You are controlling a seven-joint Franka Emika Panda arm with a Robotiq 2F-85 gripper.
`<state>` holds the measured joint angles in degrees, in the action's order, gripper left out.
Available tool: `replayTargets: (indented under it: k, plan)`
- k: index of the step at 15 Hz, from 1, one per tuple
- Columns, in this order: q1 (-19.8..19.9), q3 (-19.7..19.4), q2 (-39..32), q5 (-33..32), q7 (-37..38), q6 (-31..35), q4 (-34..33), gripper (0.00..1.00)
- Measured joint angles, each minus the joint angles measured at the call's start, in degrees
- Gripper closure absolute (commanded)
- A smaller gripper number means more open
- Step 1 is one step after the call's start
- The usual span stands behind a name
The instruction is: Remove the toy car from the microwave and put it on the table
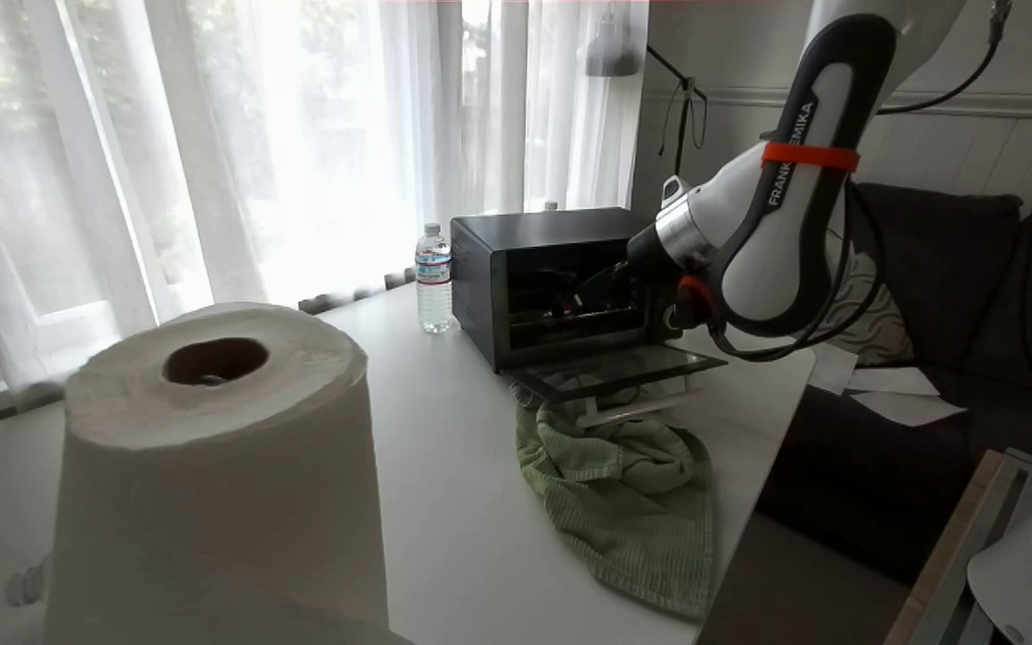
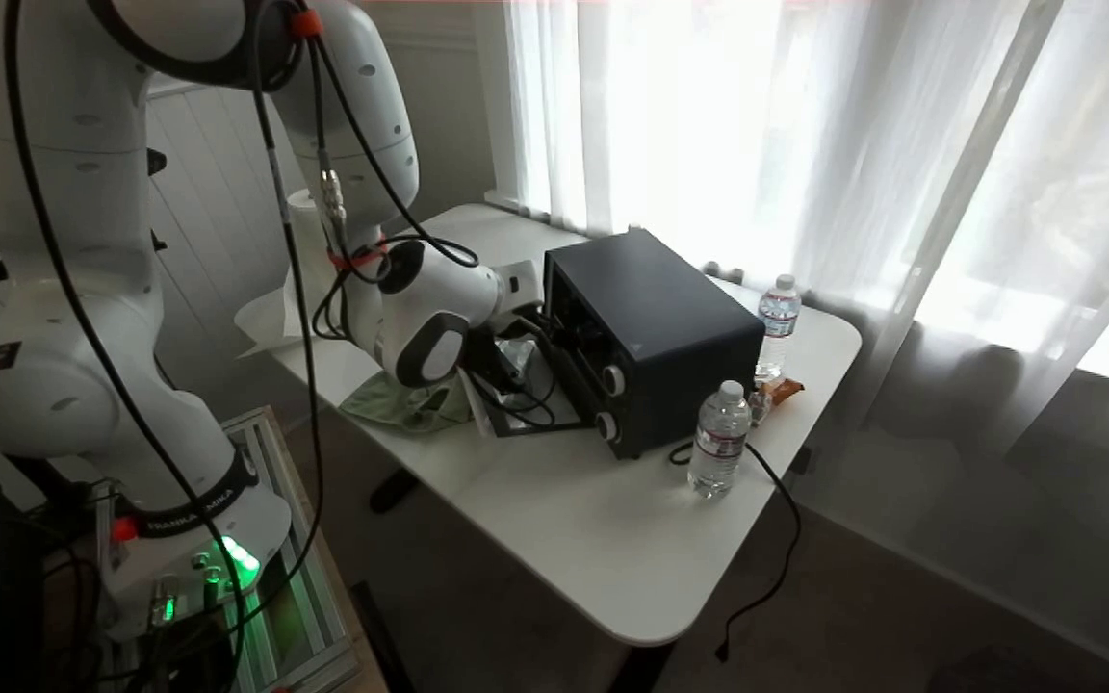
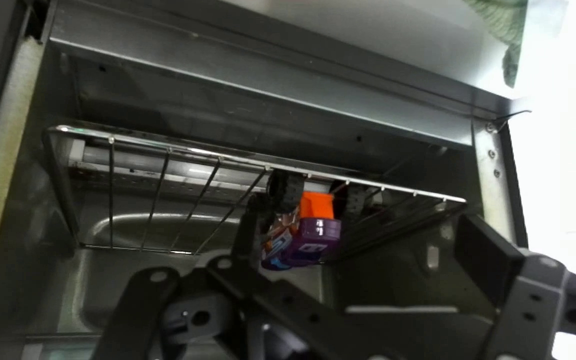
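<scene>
One purple-and-orange toy car is inside the black, box-shaped oven, at its silver wire rack. The dark metal gripper has both fingers spread wide.

The microwave is placed on the table, its door lowered in front over part of a cloth. Inside, the toy car is borne by a wire rack and, in the wrist view, is seen between the fingers of the gripper. In an exterior view, a bottle is set just left of the microwave, a paper roll is stood in the left foreground, and curtains are hung behind.
</scene>
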<state>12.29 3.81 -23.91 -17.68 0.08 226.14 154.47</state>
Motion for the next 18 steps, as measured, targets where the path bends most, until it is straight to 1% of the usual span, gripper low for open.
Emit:
replayTargets:
  k: [3, 7, 10, 14, 15, 17, 18]
  plan:
    - [-0.5, -0.3, -2.4, 0.6, 0.2, 4.5, -1.4, 0.0]
    - [-1.3, -0.4, -5.1, 1.7, 0.5, 8.4, -3.3, 0.0]
    - [-2.3, -0.4, -6.8, 3.9, 0.9, 10.1, -4.7, 0.0]
    - [-3.9, -0.4, -8.5, 6.8, 1.2, 10.3, -6.6, 0.0]
    - [-4.2, -0.4, -8.9, 7.4, 1.2, 10.3, -7.0, 0.1]
    - [-4.8, -0.4, -9.5, 8.3, 1.4, 10.3, -7.8, 0.34]
    - [-5.0, -0.4, -9.8, 8.7, 1.6, 10.3, -8.1, 0.41]
